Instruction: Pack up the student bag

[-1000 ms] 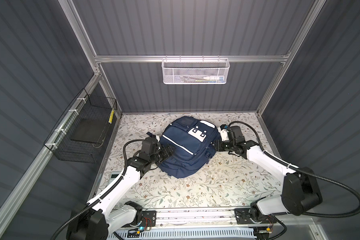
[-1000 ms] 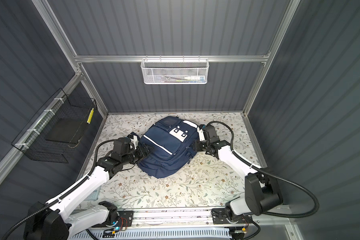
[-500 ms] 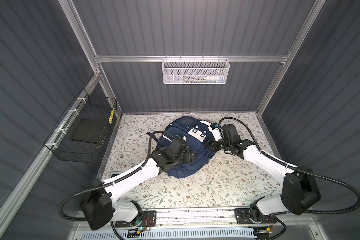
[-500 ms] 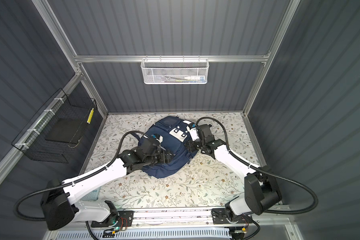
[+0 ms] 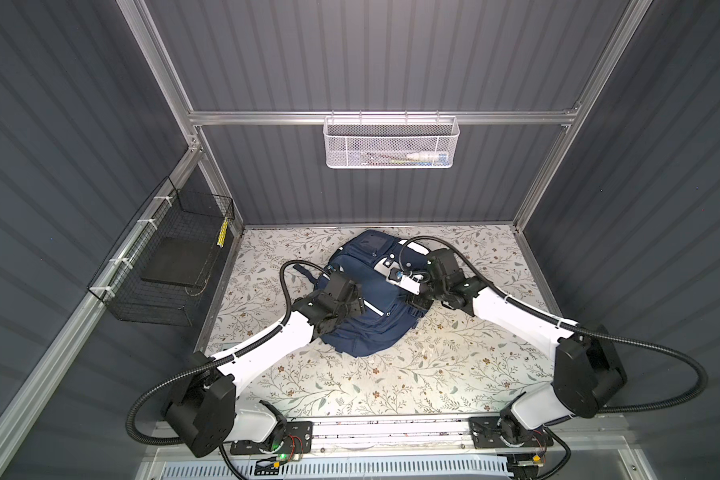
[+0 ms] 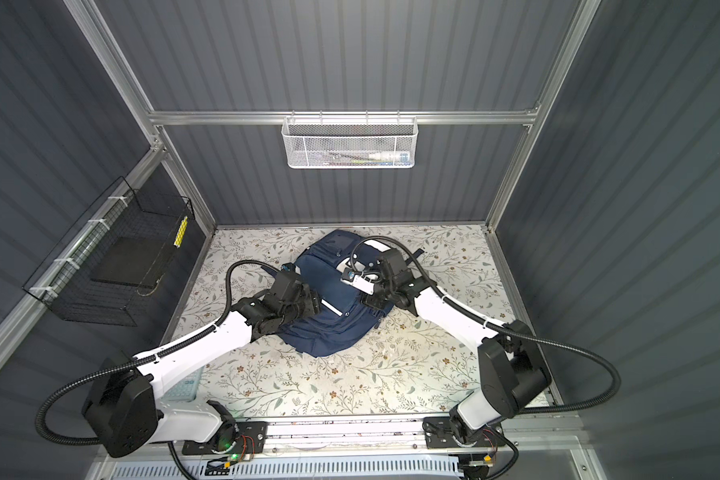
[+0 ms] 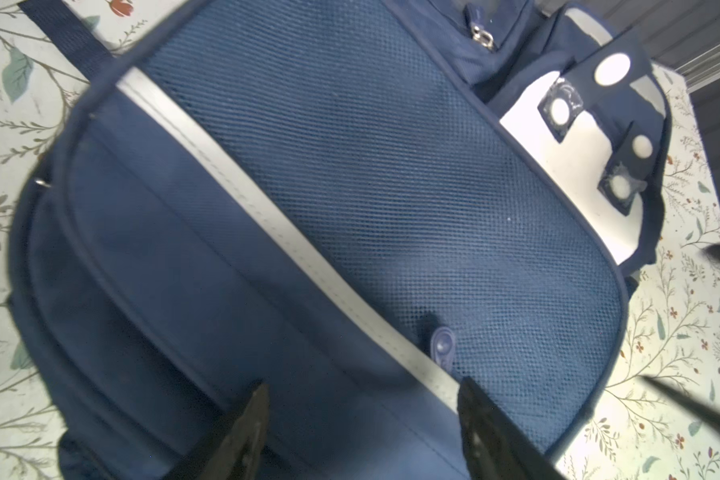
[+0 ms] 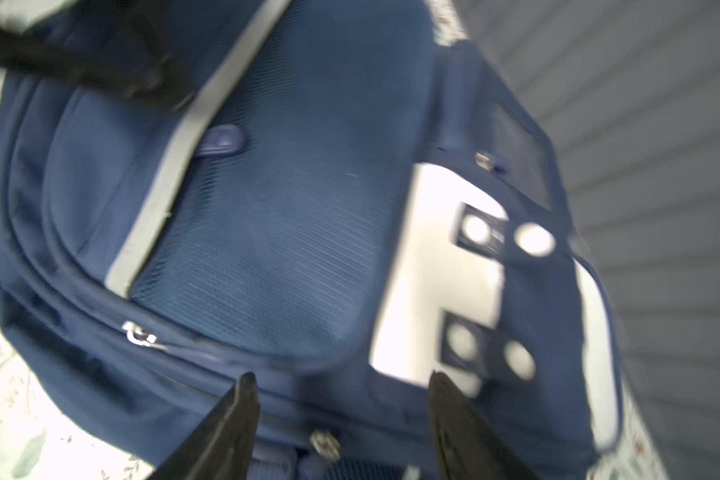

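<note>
- Hovering both of my arms over the student bag, which lies flat on the flowered table toward the back wall, front pocket up, between the two wrists
- Left gripper: jaws spread, nothing between them. In its wrist view they straddle the white stripe, just beside the blue rubber zip tab
- Right gripper: jaws likewise spread and empty, poised over the bag's side seams near a metal zip slider (this view is blurred, so I cannot say whether the tips touch fabric)
- Pockets: every zip I can see looks closed, so I judge the opening step not yet done
- Risk 1: closing the left jaws here could pinch stripe and mesh instead of the tab, because the tab is small and lies flat against the pocket
- Risk 2: pulling a zip with no counter-hold would likely drag the whole soft bag across the table, since nothing pins it
- Risk 3: both arms crowd the same pocket, so a careless reach across could knock one wrist against the other or catch a loose strap
- Risk 4: a slack fold of fabric may jam the slider if I pull at an angle to the zip line
</note>
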`<state>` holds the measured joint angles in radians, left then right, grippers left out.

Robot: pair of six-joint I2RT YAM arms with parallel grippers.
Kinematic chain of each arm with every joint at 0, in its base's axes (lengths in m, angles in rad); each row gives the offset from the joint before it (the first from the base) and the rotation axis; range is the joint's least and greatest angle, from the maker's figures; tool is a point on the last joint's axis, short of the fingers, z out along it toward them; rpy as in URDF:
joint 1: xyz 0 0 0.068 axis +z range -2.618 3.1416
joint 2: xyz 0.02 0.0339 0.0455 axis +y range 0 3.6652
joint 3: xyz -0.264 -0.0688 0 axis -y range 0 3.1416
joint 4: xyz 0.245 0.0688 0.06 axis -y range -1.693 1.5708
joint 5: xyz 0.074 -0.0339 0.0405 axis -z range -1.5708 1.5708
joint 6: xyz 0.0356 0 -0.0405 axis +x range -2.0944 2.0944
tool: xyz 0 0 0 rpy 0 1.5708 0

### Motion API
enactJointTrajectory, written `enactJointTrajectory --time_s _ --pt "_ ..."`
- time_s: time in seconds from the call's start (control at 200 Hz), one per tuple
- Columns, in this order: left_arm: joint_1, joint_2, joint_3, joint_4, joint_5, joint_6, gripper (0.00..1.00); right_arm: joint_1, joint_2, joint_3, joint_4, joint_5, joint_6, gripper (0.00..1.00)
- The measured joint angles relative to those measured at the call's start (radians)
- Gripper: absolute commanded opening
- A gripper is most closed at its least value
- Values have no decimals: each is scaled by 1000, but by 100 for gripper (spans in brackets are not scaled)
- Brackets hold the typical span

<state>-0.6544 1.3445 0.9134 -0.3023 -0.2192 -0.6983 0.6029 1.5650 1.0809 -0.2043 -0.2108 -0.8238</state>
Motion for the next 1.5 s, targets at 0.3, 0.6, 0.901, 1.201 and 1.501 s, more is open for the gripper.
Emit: enactJointTrajectory --time_s 0.3,0.6,0.901,1.201,1.501 --pt "82 -87 -76 0 59 11 71 67 53 -8 70 93 -245 53" --pt "111 -75 -153 100 170 -22 89 30 91 -8 105 118 -311 59" --pt "151 25 -105 147 151 14 42 -14 33 -40 100 147 -325 64" --pt "270 61 -55 158 185 43 37 68 75 -63 154 145 -364 45" --pt "412 74 42 129 261 137 38 101 179 72 60 92 -343 0"
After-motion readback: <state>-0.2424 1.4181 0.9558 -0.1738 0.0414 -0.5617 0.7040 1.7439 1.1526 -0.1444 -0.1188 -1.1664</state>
